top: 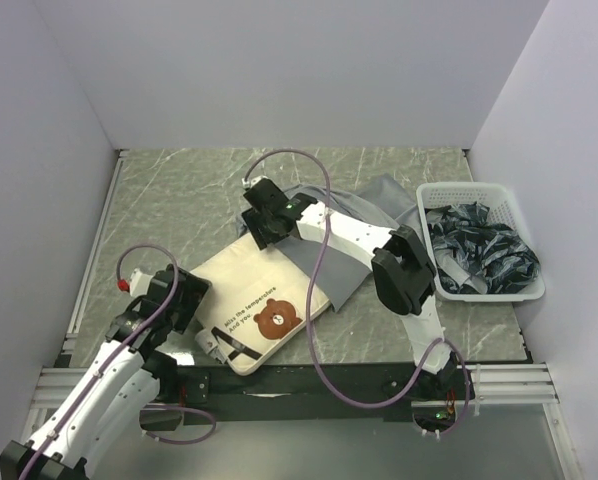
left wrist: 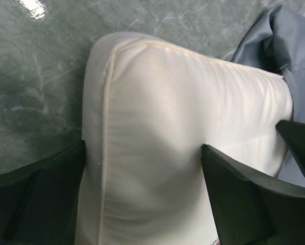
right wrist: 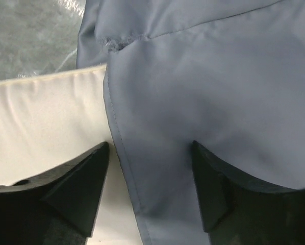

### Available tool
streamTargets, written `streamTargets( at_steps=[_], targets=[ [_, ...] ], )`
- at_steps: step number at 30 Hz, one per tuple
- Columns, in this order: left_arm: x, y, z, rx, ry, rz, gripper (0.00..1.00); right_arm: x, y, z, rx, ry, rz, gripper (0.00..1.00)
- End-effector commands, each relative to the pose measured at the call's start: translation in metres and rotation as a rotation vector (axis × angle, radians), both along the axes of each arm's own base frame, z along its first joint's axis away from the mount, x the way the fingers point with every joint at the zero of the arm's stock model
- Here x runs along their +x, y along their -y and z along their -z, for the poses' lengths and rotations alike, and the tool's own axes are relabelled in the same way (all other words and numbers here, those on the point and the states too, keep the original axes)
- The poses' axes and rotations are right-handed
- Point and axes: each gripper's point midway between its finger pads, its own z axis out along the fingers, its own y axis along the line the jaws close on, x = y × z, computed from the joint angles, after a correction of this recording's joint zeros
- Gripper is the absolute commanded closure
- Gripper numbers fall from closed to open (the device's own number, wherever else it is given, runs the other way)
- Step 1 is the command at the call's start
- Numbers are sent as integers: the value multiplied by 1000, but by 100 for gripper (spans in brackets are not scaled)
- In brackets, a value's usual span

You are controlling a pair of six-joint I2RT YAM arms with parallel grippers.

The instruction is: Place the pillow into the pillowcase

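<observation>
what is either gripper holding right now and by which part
Nothing is gripped: the left gripper is open astride the pillow, the right gripper open over the pillowcase edge.

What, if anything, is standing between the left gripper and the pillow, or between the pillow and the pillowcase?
Nothing visible does. The open left gripper sits right at the pillow's near end. The pillowcase's hemmed edge overlaps the pillow's far end, where the right gripper hovers open.

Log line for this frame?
pillow: far end covered by pillowcase, bear end out | left gripper: open, astride pillow | right gripper: open, over pillowcase hem
</observation>
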Motion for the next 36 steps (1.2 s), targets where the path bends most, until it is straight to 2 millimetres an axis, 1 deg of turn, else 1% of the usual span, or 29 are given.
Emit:
streamTargets(
  at_steps=[1, 2, 3, 4, 5, 6, 7, 8, 9, 12, 14, 15, 17, 19, 21, 23, 24, 25, 26, 27, 28, 29, 30, 31, 32, 33, 34, 35, 36],
  targets=[
    [9, 12, -2, -54, 63, 36, 10, 20, 6, -14, -2, 43, 87, 36],
    [12, 15, -1, -67, 77, 48, 17, 26, 7, -20, 7, 63, 132, 51],
    [16, 19, 0, -61, 96, 81, 26, 24, 8, -21, 2, 52, 147, 59],
    [16, 22, 10, -55, 83, 105, 50, 23, 7, -25, 15, 53, 160, 69],
    [25, 30, 3, -78, 133, 132, 65, 22, 2, -32, 45, 49, 176, 84],
    [27, 33, 3, -75, 148, 155, 78, 15, -6, -35, 56, 45, 157, 89],
    [29, 38, 3, -85, 158, 177, 99, 12, -8, -38, 49, 53, 157, 94],
    [37, 44, -9, -108, 215, 197, 99, 10, -13, -49, 62, 70, 161, 100],
    [40, 47, -13, -119, 236, 205, 99, 3, -16, -52, 60, 61, 150, 100],
    [57, 53, -38, -158, 330, 189, 99, -27, -50, -77, 129, 45, 75, 100],
    [69, 57, -55, -169, 369, 186, 99, -60, -85, -101, 196, 46, -23, 100],
    [75, 56, -60, -171, 371, 166, 99, -71, -94, -108, 204, 43, -49, 100],
    [87, 58, -69, -162, 361, 144, 99, -85, -116, -124, 262, 27, -96, 100],
    [96, 54, -73, -158, 348, 96, 99, -88, -122, -128, 288, 1, -111, 100],
    [101, 49, -79, -151, 361, 62, 99, -76, -119, -127, 291, 7, -91, 100],
    [103, 38, -88, -131, 383, 7, 99, -65, -109, -115, 276, -18, -63, 100],
    [104, 36, -91, -129, 394, -4, 99, -50, -98, -109, 271, -24, -29, 100],
    [103, 32, -94, -126, 403, -19, 99, -45, -90, -112, 274, -24, -12, 98],
    [103, 27, -92, -114, 396, -43, 99, -44, -80, -102, 240, -30, 1, 89],
    [103, 24, -91, -110, 391, -56, 99, -35, -70, -104, 226, 9, 31, 77],
    [104, 18, -87, -100, 378, -79, 99, -36, -60, -120, 231, 50, 38, 64],
    [104, 17, -84, -99, 368, -80, 99, -38, -50, -113, 198, 55, 47, 42],
    [104, 15, -80, -98, 355, -83, 99, -36, -41, -119, 193, 85, 67, 33],
    [106, 11, -75, -87, 335, -94, 99, -39, -30, -139, 215, 119, 80, 27],
    [106, 9, -71, -83, 321, -106, 99, -43, -16, -126, 174, 117, 102, 17],
    [105, 7, -67, -78, 303, -110, 99, -41, -3, -130, 165, 159, 142, 14],
    [104, 6, -62, -71, 288, -112, 99, -45, 11, -149, 201, 187, 178, 12],
    [104, 4, -59, -67, 277, -119, 99, -53, 27, -129, 155, 172, 195, 11],
    [103, 5, -58, -71, 270, -116, 99, -58, 32, -128, 176, 176, 203, 10]
  ],
)
